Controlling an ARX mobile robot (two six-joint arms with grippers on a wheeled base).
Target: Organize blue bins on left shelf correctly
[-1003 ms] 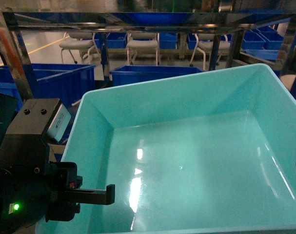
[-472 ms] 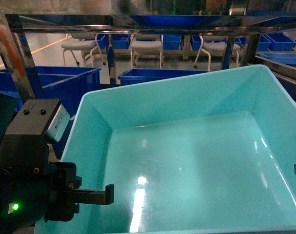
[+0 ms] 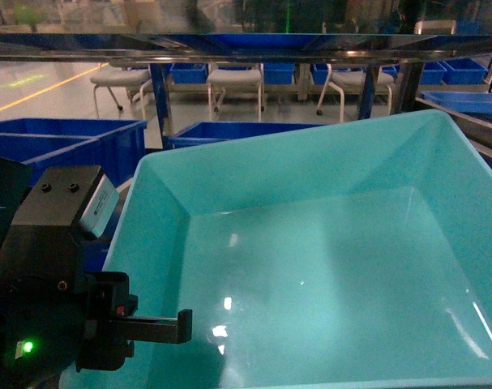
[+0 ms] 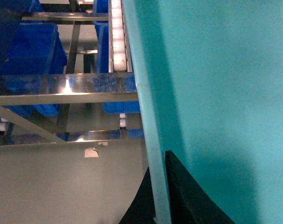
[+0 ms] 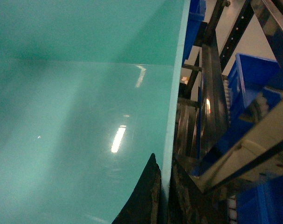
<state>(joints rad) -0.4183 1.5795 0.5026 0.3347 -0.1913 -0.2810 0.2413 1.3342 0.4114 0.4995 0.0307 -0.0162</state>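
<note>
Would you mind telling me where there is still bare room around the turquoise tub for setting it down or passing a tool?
The turquoise tub is empty inside. Its side rims are taken: the left tool and right tool each clamp one. Left of it, open floor shows under the steel rails. Ahead it is crowded with royal-blue bins and chairs.

The turquoise bin (image 3: 327, 267) is smooth plastic with a soft gloss; ceiling lights smear white streaks across its floor. Its thin rim (image 4: 148, 121) looks paler and a little translucent. The left claw (image 3: 148, 328) and its housing are matt black, plastic or coated metal. The left shelf (image 4: 66, 86) is polished stainless steel, mirror-bright, carrying dull white plastic rollers (image 4: 117, 32). The royal-blue bins (image 3: 63, 146) farther off are plastic with a duller sheen.
</note>
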